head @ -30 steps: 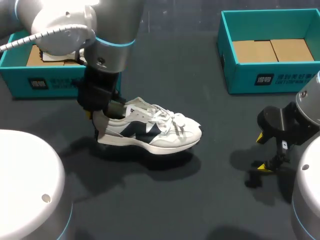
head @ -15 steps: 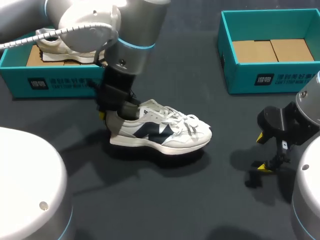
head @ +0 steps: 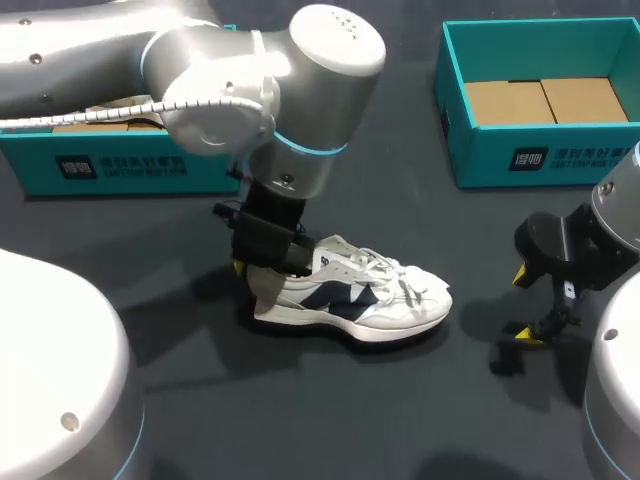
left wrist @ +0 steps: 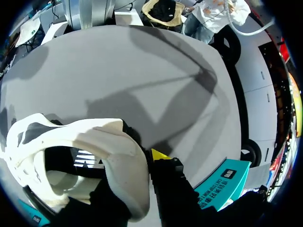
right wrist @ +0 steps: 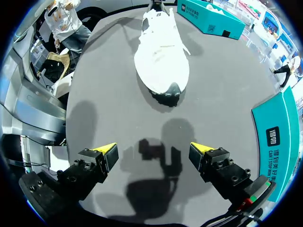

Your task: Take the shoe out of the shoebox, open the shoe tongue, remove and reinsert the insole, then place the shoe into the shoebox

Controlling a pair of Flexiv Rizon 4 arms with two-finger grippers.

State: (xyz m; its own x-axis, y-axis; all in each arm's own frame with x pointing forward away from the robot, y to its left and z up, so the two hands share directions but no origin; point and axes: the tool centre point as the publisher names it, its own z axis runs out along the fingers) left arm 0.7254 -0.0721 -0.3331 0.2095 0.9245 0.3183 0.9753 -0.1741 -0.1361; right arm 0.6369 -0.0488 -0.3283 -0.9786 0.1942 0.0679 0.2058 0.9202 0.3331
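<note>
The shoe [head: 352, 296] is held upright just above the dark table [head: 400, 420], out of both boxes and roughly between them, toe pointing toward the robot's right side; it is white with dark blue side panels and white laces. The left arm comes in across the left shoebox [head: 110, 165] and its left gripper [head: 262, 268] sits at the heel, pinching the back wall of the shoe; in the left wrist view the pale heel collar [left wrist: 118, 156] lies pressed against one black finger [left wrist: 173, 189] with its yellow tip showing just outside the heel, while the other finger is mostly lost in the dark inside the shoe. The right gripper [head: 527, 305] hangs low over the table well apart from the shoe, its fingers spread wide with nothing between them; from its own wrist view the shoe lies ahead, toe toward the gripper. The right shoebox [head: 530, 150] stands at the far right, teal, with brown cardboard on its floor.
</note>
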